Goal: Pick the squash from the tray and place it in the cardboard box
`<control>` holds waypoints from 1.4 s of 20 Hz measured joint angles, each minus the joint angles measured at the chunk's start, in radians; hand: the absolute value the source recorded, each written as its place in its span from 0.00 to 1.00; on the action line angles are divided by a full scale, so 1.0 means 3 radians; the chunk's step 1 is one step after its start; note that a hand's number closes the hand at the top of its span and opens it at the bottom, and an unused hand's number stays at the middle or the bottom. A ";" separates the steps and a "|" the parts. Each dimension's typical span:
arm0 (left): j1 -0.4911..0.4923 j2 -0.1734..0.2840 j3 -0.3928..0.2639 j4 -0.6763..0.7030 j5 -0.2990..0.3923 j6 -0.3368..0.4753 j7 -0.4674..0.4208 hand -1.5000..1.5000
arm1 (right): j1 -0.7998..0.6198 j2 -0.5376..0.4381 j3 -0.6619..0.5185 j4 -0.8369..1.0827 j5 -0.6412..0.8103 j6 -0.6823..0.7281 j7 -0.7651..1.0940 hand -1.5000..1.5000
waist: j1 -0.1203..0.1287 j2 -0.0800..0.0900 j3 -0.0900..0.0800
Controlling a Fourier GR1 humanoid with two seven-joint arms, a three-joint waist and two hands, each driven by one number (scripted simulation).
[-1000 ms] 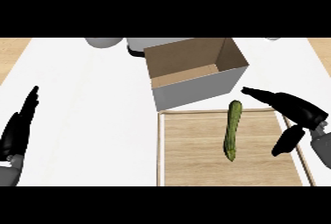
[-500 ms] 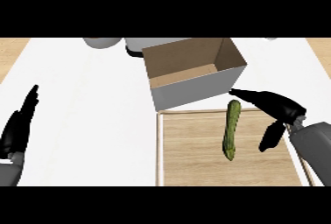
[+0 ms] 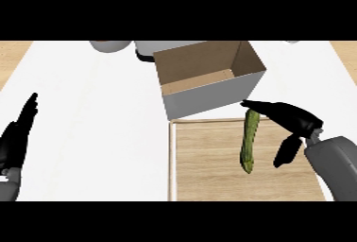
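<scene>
Right black hand [image 3: 296,124], fingers released, hovers beside the long green squash [image 3: 249,140] near the wooden tray's [image 3: 202,165] top edge.

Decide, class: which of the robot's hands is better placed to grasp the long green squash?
The right hand: open right beside the long green squash on the wooden tray. The left hand rests open at the view's far left edge.
</scene>
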 measured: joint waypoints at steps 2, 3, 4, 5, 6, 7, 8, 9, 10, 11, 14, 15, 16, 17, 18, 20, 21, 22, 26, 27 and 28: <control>0.0036 -0.0017 0.0054 -0.0011 -0.0021 -0.0045 -0.0019 0.50 | 0.0073 0.0053 -0.0027 -0.0120 0.0013 0.0061 0.0006 0.00 | -0.0003 -0.0001 0.0000; 0.0069 -0.0054 0.0043 -0.0040 -0.0060 -0.0026 -0.0012 0.50 | 0.0098 0.0082 -0.0039 -0.0206 0.0004 0.0107 0.0034 0.00 | -0.0005 -0.0001 0.0000; 0.0035 -0.0086 0.0052 0.0024 -0.0088 -0.0033 -0.0045 0.50 | 0.0082 0.0113 -0.0068 -0.0255 -0.0005 0.0154 0.0059 0.00 | -0.0008 -0.0001 0.0000; -0.0015 -0.0080 0.0078 0.0037 -0.0093 -0.0067 -0.0018 0.50 | 0.0087 0.0162 -0.0066 -0.0273 0.0019 0.0147 0.0053 0.00 | -0.0009 -0.0001 -0.0001; -0.0030 -0.0097 0.0097 0.0059 -0.0116 -0.0072 -0.0018 0.50 | 0.0100 0.0201 -0.0081 -0.0361 0.0019 0.0184 0.0102 0.00 | -0.0011 0.0000 0.0000; -0.0040 -0.0112 0.0117 0.0057 -0.0149 -0.0075 -0.0010 0.50 | 0.0109 0.0230 -0.0101 -0.0424 0.0028 0.0228 0.0129 0.00 | -0.0011 0.0000 -0.0001; -0.0028 -0.0141 0.0136 0.0049 -0.0177 -0.0084 -0.0021 0.50 | 0.0111 0.0251 -0.0117 -0.0418 0.0065 0.0255 0.0107 0.00 | -0.0009 -0.0001 -0.0001; -0.0042 -0.0138 0.0167 0.0072 -0.0174 -0.0120 -0.0030 0.50 | 0.0176 0.0217 -0.0135 -0.0530 0.0061 0.0323 0.0119 0.00 | -0.0013 -0.0001 -0.0001; -0.0028 -0.0189 0.0158 0.0089 -0.0222 -0.0091 -0.0063 0.50 | 0.0203 0.0249 -0.0129 -0.0571 0.0098 0.0327 0.0140 0.00 | -0.0013 -0.0001 -0.0001; -0.0030 -0.0169 0.0190 0.0072 -0.0214 -0.0134 -0.0042 0.50 | 0.0170 0.0255 -0.0130 -0.0512 0.0146 0.0340 0.0124 0.00 | -0.0008 0.0000 -0.0001; -0.0060 -0.0169 0.0238 0.0029 -0.0223 -0.0185 0.0011 0.50 | 0.0207 0.0334 -0.0076 -0.0619 0.0258 0.0427 0.0332 0.00 | -0.0008 -0.0001 0.0000; -0.0068 -0.0169 0.0257 0.0050 -0.0229 -0.0208 0.0005 0.50 | 0.0210 0.0373 -0.0057 -0.0566 0.0319 0.0401 0.0352 0.00 | -0.0007 -0.0001 -0.0001; -0.0056 -0.0202 0.0248 0.0047 -0.0265 -0.0192 -0.0003 0.50 | 0.0194 0.0389 -0.0063 -0.0530 0.0356 0.0421 0.0378 0.00 | -0.0005 -0.0001 -0.0001; -0.0051 -0.0215 0.0266 0.0044 -0.0291 -0.0195 -0.0012 0.50 | 0.0214 0.0396 -0.0081 -0.0541 0.0385 0.0443 0.0393 0.00 | -0.0005 -0.0002 -0.0002; -0.0014 -0.0229 0.0268 0.0007 -0.0295 -0.0210 -0.0012 0.50 | 0.0217 0.0451 -0.0053 -0.0492 0.0449 0.0396 0.0417 0.00 | -0.0001 -0.0004 -0.0003; -0.0108 -0.0228 0.0300 0.0020 -0.0320 -0.0251 0.0054 0.50 | 0.0201 0.0529 -0.0050 -0.0419 0.0535 0.0365 0.0450 0.00 | -0.0002 -0.0005 -0.0005; -0.0107 -0.0239 0.0314 0.0053 -0.0335 -0.0264 0.0026 0.50 | 0.0273 0.0550 -0.0031 -0.0463 0.0583 0.0317 0.0451 1.00 | -0.0004 -0.0009 -0.0006; -0.0067 -0.0252 0.0328 0.0029 -0.0346 -0.0267 0.0007 0.50 | 0.0218 0.0565 -0.0065 -0.0384 0.0616 0.0283 0.0419 1.00 | 0.0001 -0.0015 -0.0009; -0.0077 -0.0287 0.0360 0.0051 -0.0371 -0.0295 -0.0019 0.50 | 0.0135 0.0643 -0.0054 -0.0226 0.0878 -0.0139 0.0256 1.00 | 0.0009 -0.0021 -0.0017; -0.0060 -0.0301 0.0363 0.0030 -0.0374 -0.0299 -0.0015 0.50 | 0.0121 0.0614 -0.0070 -0.0172 0.0929 -0.0245 0.0151 1.00 | 0.0012 -0.0024 -0.0018; -0.0094 -0.0314 0.0366 0.0055 -0.0394 -0.0294 -0.0017 0.50 | 0.0087 0.0628 -0.0094 -0.0115 0.0972 -0.0334 0.0114 1.00 | 0.0010 -0.0024 -0.0018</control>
